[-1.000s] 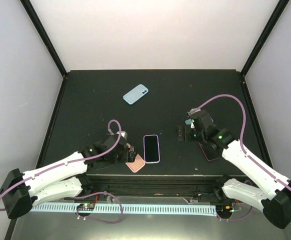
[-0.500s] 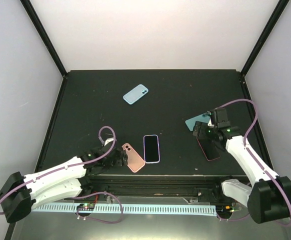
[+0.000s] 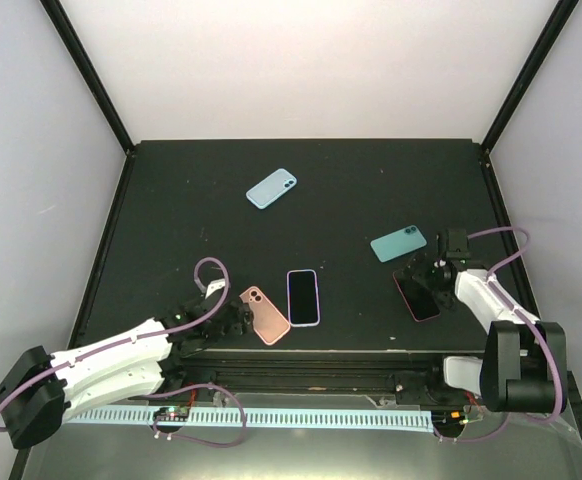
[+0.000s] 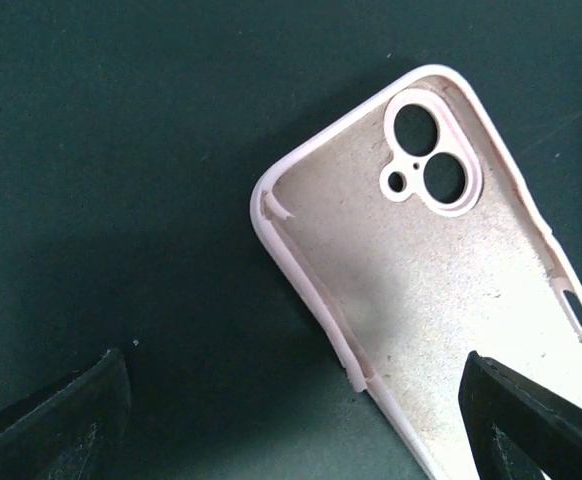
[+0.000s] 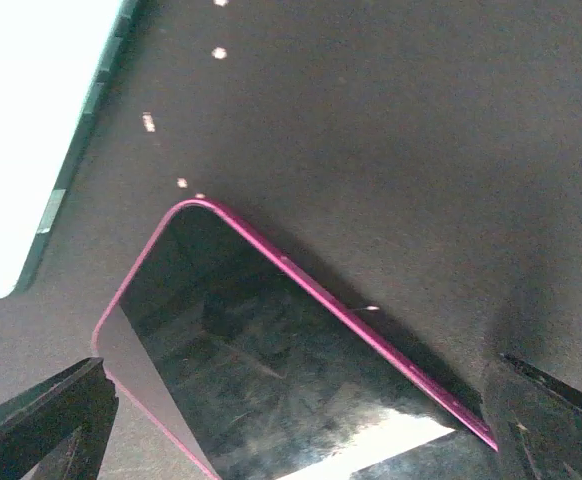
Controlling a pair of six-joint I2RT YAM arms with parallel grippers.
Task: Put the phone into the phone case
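Note:
An empty pink phone case point(image 3: 265, 315) lies inside-up near the table's front edge, its camera cutout point(image 4: 428, 152) at the far end. Just right of it lies a phone point(image 3: 303, 297) with a lavender rim, screen up. My left gripper point(image 3: 233, 320) is open at the case's left side; in the left wrist view the case point(image 4: 451, 290) has its long left edge between the open fingers of the gripper point(image 4: 296, 430). My right gripper point(image 3: 429, 276) hangs open over a magenta-rimmed phone point(image 3: 419, 297), which fills the right wrist view point(image 5: 271, 370) between the spread fingers of the gripper point(image 5: 296, 430).
A teal phone or case point(image 3: 398, 243) lies just beyond the right gripper and shows overexposed white point(image 5: 21, 130) in the right wrist view. A light blue one point(image 3: 271, 188) lies far back at the centre. Black posts stand at the table's corners.
The left arm has moved slightly left and down, uncovering the pink case. The right arm has swung right and nearer, off the teal item and over the magenta-rimmed phone.

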